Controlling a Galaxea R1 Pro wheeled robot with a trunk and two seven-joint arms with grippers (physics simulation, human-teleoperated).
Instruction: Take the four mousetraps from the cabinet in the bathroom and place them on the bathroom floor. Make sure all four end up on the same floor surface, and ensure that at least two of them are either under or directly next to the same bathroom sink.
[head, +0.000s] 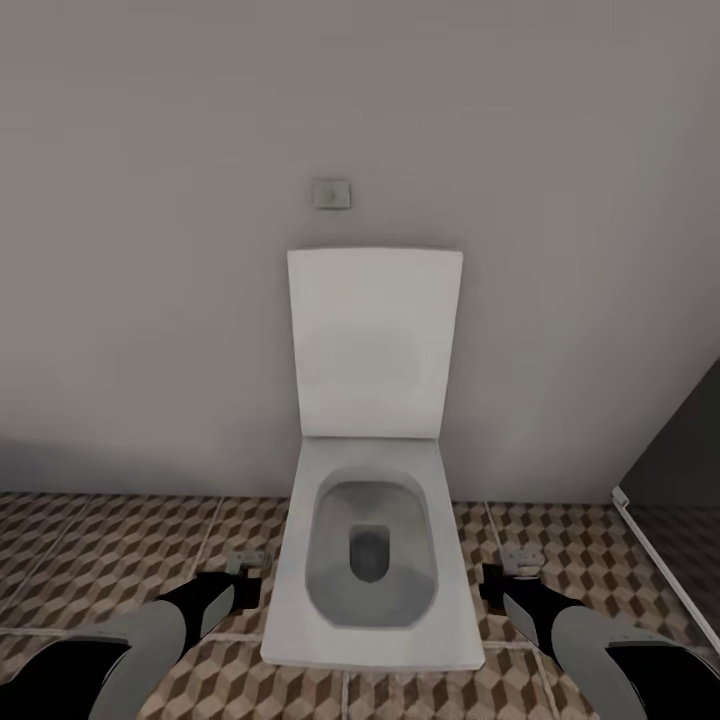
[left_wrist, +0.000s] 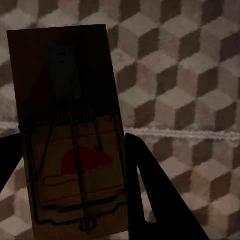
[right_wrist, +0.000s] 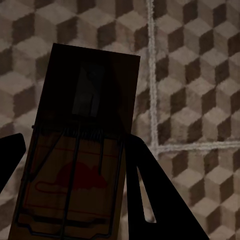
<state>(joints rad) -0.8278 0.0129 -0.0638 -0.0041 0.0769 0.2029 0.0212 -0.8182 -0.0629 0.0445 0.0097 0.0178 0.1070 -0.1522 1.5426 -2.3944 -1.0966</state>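
Wooden and thin, each mousetrap is likely light and stiff, with a sprung wire bar that could snap or snag, so holding it by the long edges of the board, clear of the wire, looks safest. The left pincer is clenched on one mousetrap that way, dark fingers flanking the board above the bathroom floor. The right pincer grips a second mousetrap likewise. From the head camera, both arms reach forward and low, one on each side of the toilet: the left pincer just beside its left flank, the right pincer just off its right flank. Beyond the toilet, its raised lid leans against the grey wall under a small flush plate.
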